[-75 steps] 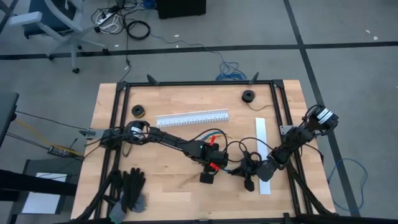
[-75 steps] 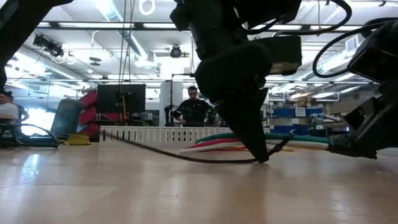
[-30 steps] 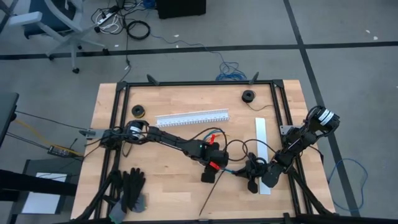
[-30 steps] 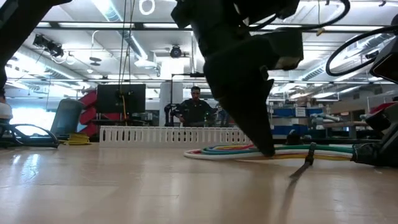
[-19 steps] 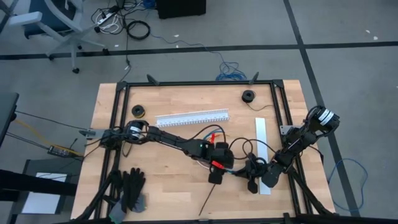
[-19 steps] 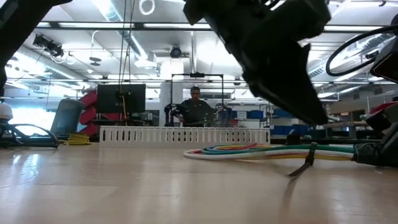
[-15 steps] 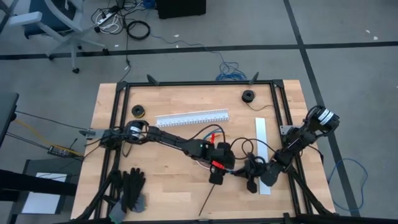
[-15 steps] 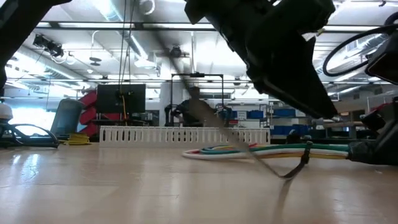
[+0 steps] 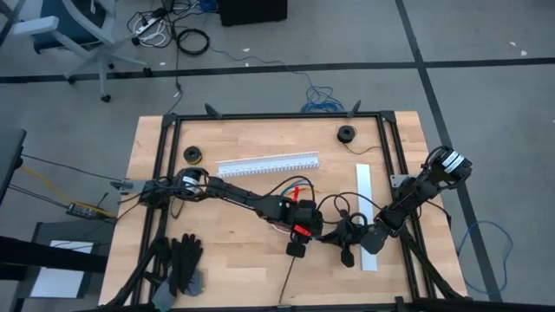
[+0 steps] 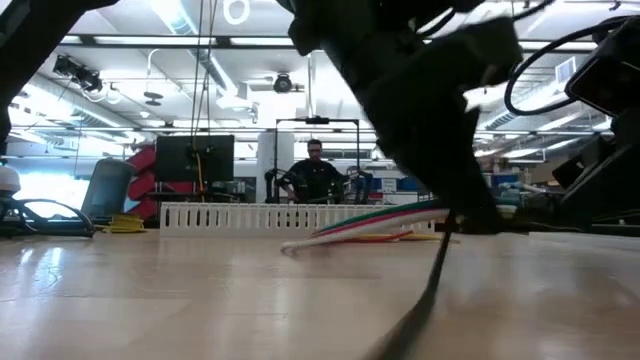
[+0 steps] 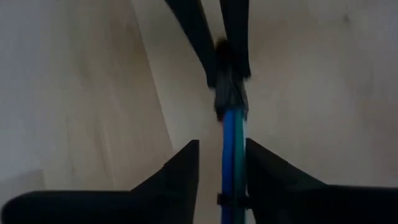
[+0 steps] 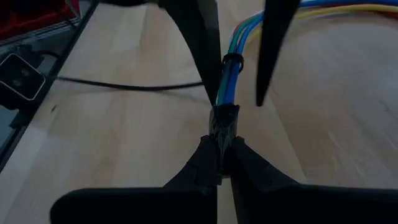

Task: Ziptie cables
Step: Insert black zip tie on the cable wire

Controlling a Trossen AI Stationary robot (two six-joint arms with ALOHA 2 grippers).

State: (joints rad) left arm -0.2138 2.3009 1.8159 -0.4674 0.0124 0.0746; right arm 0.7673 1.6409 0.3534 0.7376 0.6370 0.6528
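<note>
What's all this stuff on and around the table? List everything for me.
cables: one bundle, blue, green, yellow, red, table centre, lifted off the wood
zip tie: one, black, looped around the cables
slotted channel: one, white, behind the cables
flat strip: one, white, right side of table
tape rolls: two, black, far side of table
gloves: one pair, black, near left corner
table: one, light wood, black frame
person: one, dark top, in the room behind
left gripper: fingers either side of the cables
right gripper: shut on the cables' dark plug end
</note>
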